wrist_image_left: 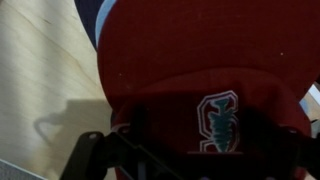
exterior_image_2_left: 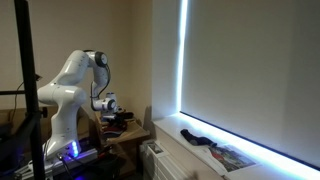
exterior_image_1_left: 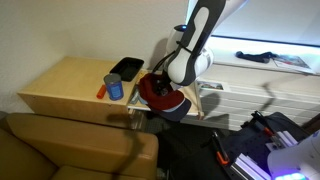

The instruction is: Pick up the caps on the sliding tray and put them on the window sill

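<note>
Two caps lie on the sliding tray (wrist_image_left: 40,85), under my arm. From the left in an exterior view, the light wooden desk (exterior_image_1_left: 60,85) carries a small orange object (exterior_image_1_left: 101,92) that I cannot identify. Just beside it is a blue can (exterior_image_1_left: 115,87), with a black dish (exterior_image_1_left: 126,68) behind them. Right of the dish is the maroon cap (exterior_image_1_left: 156,92), which sits partly on top of the navy cap (exterior_image_1_left: 176,108) on the pale board. The white arm (exterior_image_1_left: 190,52) bends down over them from above. Farther right, the long white window sill (exterior_image_1_left: 285,78) holds a dark item (exterior_image_1_left: 255,56) and some printed paper (exterior_image_1_left: 292,62), well apart from the caps. In the wrist view, the gripper (wrist_image_left: 195,160) hangs low over the maroon cap, whose white-edged emblem (wrist_image_left: 218,120) sits just above the dark fingers (wrist_image_left: 95,152). The jaws stand fully open, and they do not grip the fabric.
</note>
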Motion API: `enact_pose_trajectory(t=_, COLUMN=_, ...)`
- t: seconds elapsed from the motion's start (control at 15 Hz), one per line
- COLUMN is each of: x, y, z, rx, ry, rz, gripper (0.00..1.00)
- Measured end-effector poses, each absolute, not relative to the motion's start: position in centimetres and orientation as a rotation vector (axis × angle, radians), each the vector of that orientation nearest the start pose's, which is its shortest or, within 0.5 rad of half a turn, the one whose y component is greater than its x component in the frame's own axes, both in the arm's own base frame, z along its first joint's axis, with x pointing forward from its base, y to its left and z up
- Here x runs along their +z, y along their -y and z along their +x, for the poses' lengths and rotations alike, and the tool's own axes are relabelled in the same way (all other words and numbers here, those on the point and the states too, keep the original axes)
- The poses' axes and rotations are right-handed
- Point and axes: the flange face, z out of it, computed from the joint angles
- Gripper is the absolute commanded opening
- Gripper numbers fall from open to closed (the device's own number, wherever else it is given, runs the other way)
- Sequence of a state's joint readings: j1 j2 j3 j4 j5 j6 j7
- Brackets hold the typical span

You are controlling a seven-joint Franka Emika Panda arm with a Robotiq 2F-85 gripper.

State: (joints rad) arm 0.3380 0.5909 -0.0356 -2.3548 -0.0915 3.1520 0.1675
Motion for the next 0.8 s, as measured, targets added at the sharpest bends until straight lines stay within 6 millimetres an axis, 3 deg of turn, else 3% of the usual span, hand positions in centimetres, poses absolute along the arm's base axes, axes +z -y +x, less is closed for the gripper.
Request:
enact_pose_trajectory(t=0.47, x=8.97, y=-15.36, z=48.38, rx=-0.402, ry=0.324, rz=-3.067, gripper=1.0)
enact_pose_trajectory(t=0.6, x=8.93, y=-15.3, z=48.43, rx=-0.402, ry=0.289, rz=-3.072, gripper=0.73)
enact_pose_trajectory(t=0.8, x=9.0, y=-14.97, z=48.63, rx=-0.4, ry=0.211, rz=-3.076, gripper=0.57)
